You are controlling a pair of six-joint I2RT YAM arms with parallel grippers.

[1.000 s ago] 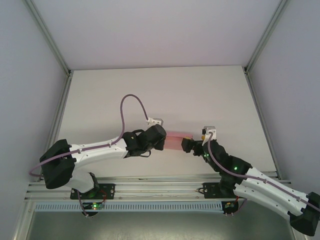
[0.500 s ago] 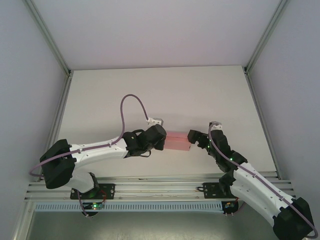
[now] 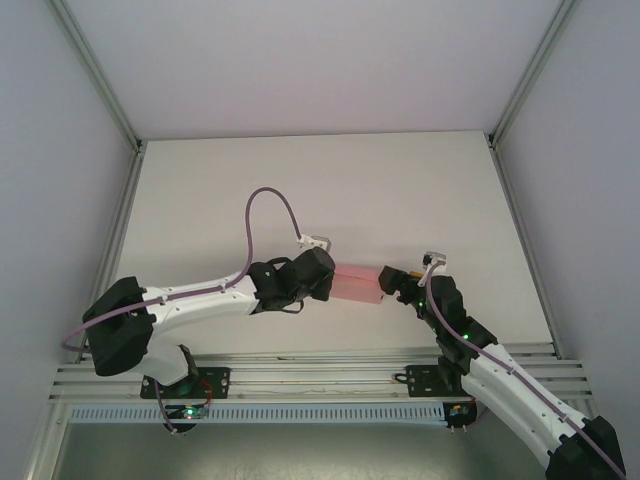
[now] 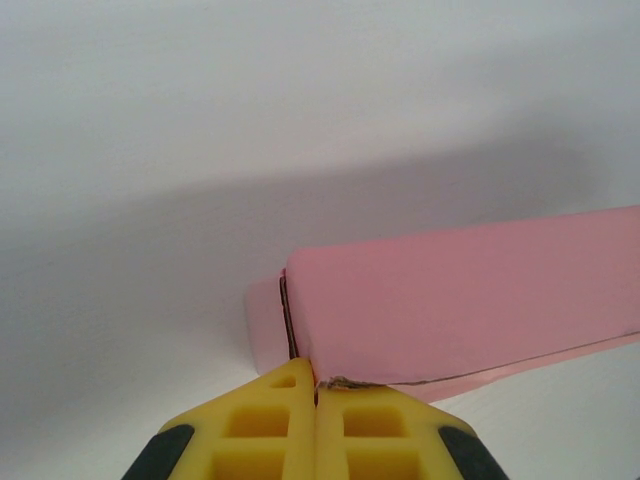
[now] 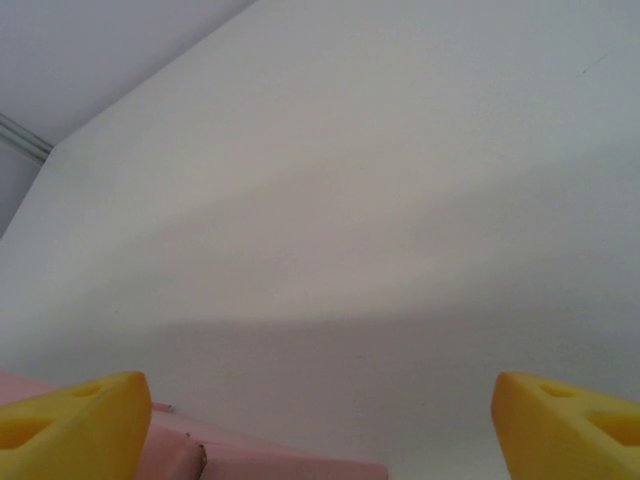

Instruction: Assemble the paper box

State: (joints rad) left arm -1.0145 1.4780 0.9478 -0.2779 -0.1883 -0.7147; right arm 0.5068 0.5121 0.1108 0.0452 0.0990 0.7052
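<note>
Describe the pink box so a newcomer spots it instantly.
Start at the white table and go toward its near edge, where the two arms meet. Between the left pincer, shut on its edge, and the open right pincer is the paper box, a small flat rectangle. It is the only pink thing there.

Pink paper box (image 3: 357, 284) between left tool (image 3: 331, 283) and right tool (image 3: 388, 281)

Box: flat pink paper box (image 3: 357, 283) over the white tabletop (image 3: 400, 190), toward its near edge, between the two grippers.
Left gripper (image 4: 315, 385): at the box's left end, jaws pinched together on its near corner.
Right gripper (image 5: 320, 420): at the box's right end, jaws apart, box end beside one jaw.
</note>
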